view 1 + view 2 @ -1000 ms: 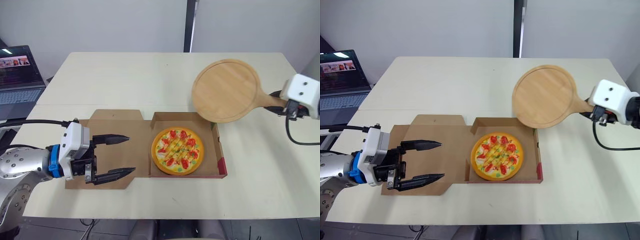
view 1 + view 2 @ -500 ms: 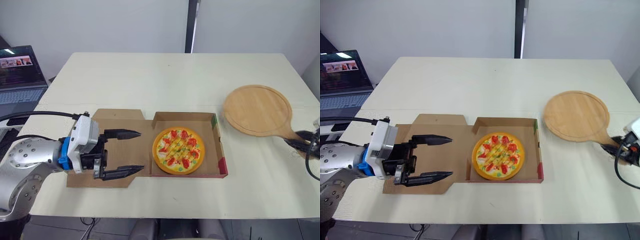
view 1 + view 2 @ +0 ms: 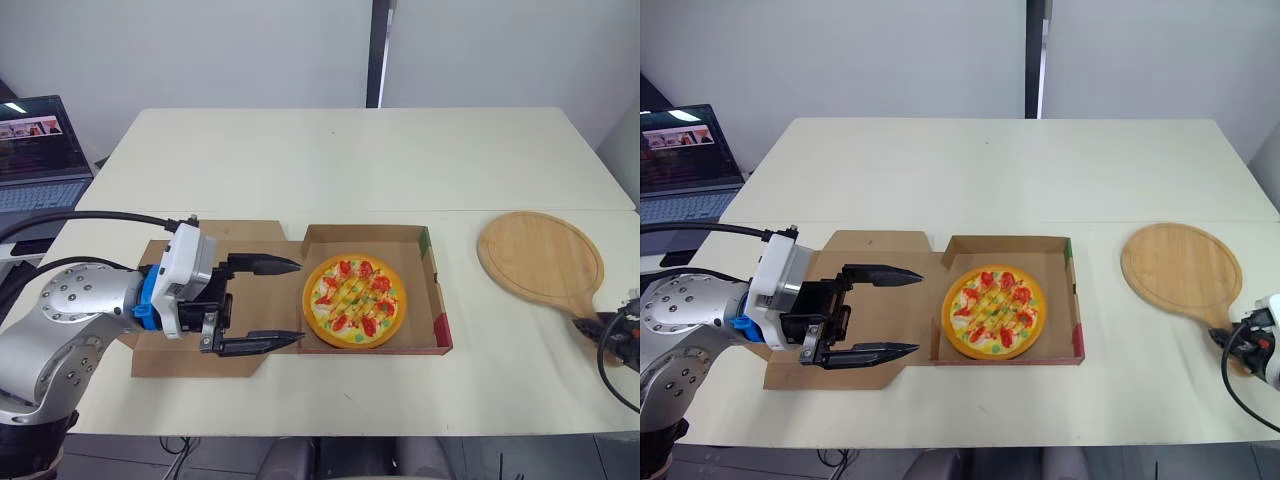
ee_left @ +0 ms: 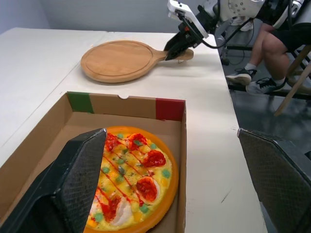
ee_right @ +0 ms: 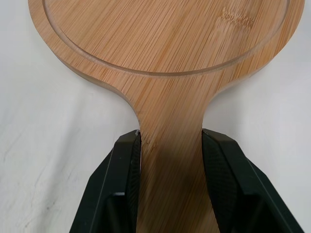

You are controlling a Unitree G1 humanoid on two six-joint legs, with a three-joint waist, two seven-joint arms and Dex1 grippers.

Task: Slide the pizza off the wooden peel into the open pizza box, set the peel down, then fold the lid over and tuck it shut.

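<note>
Here, one pizza [image 3: 355,300], one open box [image 3: 438,305], one peel [image 3: 540,252]

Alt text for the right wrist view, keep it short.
The right pincer clamps the handle of the wooden peel, one black finger on each side. The peel is held just above the white table, with no pizza on it.

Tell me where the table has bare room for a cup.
Free: the table behind the pizza box and peel, and the strip between them. Crowded: near left, where the left hand hovers over the lid.
</note>
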